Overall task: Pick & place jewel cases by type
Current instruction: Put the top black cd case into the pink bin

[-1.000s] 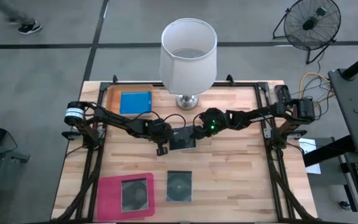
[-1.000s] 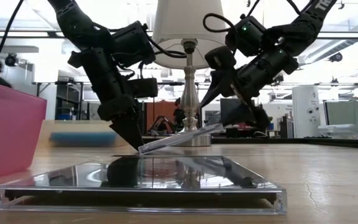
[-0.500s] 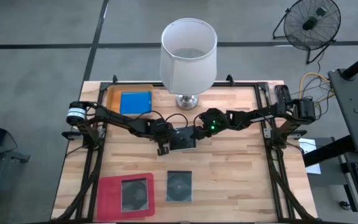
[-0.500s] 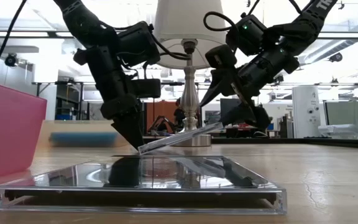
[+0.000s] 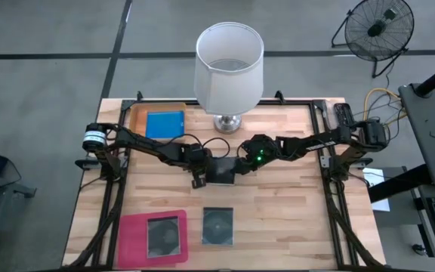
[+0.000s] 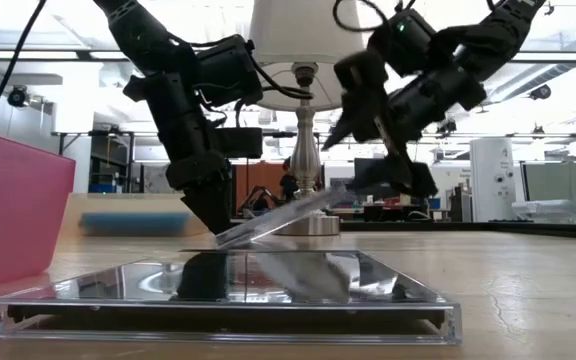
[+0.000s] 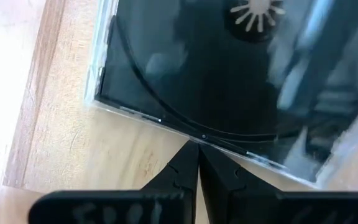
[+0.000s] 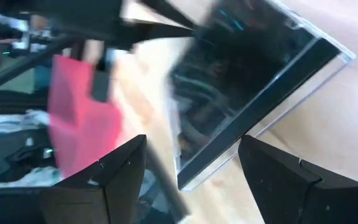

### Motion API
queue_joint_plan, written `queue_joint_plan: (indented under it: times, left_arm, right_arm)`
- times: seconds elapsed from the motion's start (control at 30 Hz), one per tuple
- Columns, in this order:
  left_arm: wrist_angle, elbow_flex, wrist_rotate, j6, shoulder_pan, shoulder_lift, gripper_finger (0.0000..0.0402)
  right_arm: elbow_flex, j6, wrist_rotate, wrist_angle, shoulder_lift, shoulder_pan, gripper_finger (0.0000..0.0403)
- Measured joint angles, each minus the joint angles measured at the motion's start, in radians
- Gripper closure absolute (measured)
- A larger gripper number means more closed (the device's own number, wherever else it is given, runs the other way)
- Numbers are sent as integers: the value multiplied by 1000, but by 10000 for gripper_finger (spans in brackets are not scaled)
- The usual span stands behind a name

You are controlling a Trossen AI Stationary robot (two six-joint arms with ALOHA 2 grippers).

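I see the dark case (image 5: 221,169) at bench (image 5: 293,219) centre, tilted, one edge down. L pincer (image 7: 197,163) shut, tips braced at the low edge. R pincer (image 8: 188,165) wide open astride the raised edge, no grip yet. Judged light, stiff, slick, brittle; take by opposite edges. Square: no long axis.
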State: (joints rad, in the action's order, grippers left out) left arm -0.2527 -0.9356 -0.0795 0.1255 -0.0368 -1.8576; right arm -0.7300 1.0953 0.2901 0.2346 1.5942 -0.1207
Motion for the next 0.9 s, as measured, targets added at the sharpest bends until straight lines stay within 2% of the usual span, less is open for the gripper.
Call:
queue_joint_plan:
  times: [0.13, 0.9]
  left_arm:
    - [4, -1, 0, 4, 0, 0, 401]
    - [1, -6, 1, 59, 0, -1, 401]
  right_arm:
    - [-10, -10, -10, 43, -14, -1, 154]
    - [-22, -33, -38, 8, -9, -1, 163]
